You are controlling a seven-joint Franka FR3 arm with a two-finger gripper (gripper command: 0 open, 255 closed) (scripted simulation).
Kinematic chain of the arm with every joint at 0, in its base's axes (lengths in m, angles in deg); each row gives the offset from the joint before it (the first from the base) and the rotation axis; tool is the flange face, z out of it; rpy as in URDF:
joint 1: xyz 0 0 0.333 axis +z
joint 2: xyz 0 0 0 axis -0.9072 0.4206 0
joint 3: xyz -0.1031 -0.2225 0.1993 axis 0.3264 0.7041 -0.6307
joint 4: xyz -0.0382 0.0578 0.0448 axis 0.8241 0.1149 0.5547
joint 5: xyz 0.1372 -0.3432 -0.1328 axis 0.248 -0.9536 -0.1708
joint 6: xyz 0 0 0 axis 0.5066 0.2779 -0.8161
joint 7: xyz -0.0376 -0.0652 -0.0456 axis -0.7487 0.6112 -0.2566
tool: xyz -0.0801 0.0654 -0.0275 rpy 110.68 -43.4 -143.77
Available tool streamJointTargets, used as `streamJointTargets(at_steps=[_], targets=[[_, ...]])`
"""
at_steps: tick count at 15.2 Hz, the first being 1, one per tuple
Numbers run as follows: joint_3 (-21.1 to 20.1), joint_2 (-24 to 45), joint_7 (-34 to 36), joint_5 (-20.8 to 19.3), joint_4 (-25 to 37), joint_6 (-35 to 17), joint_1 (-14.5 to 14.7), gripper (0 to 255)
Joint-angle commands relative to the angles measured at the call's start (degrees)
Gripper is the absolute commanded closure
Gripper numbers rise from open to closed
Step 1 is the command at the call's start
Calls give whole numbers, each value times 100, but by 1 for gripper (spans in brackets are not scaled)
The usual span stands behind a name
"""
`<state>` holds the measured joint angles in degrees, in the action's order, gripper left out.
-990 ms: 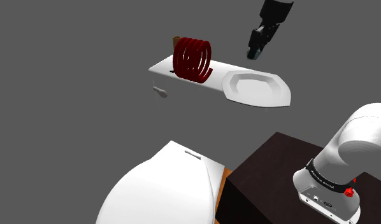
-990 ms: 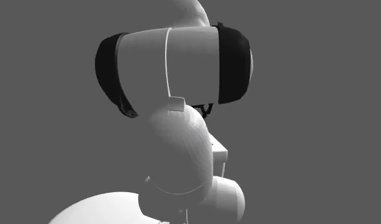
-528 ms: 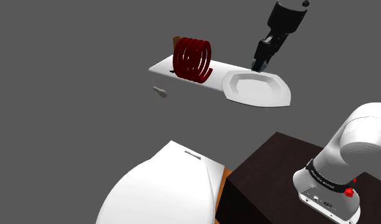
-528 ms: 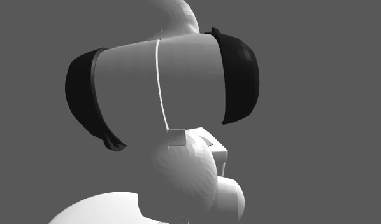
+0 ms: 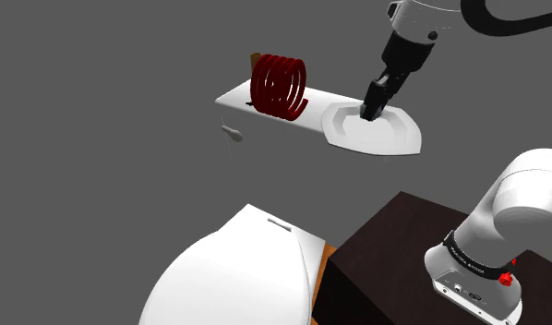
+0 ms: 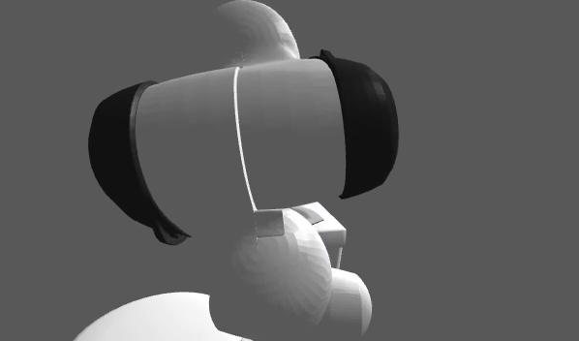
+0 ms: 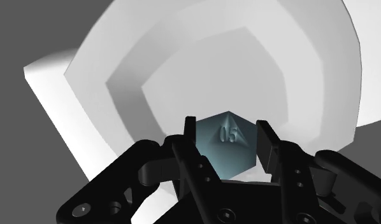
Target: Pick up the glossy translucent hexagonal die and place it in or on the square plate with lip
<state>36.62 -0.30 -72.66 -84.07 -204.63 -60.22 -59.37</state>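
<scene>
The die (image 7: 225, 145) — blue-grey, numbered — sits clasped in the gripper (image 5: 369, 111), low over the white plate (image 5: 399, 140). It seems just short of touching; ease down until it rests, then part the fingers gently.

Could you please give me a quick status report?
Black gripper shut on blue-grey translucent die. Die above white lipped plate, not yet released. Dark red coil stands aside.

the coil (image 5: 279, 86) stands on the slab (image 5: 235, 95), the plate (image 5: 399, 135) just beside it, the die (image 7: 225, 145) seemingly over the plate.
</scene>
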Motion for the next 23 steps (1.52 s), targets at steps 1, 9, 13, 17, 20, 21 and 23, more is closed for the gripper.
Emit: streamJointTargets(at_steps=[1,9,13,17,20,21,23], targets=[[-17,-37,2,17,-181,-147,11,255],[-36,-69,2,37,-394,-327,24,255],[-36,-69,2,37,-394,-327,24,0],[-36,-69,2,37,-394,-327,24,0],[21,-99,13,-10,164,261,10,0],[34,-94,16,-21,318,410,6,0],[34,-95,16,-21,318,410,6,0]])
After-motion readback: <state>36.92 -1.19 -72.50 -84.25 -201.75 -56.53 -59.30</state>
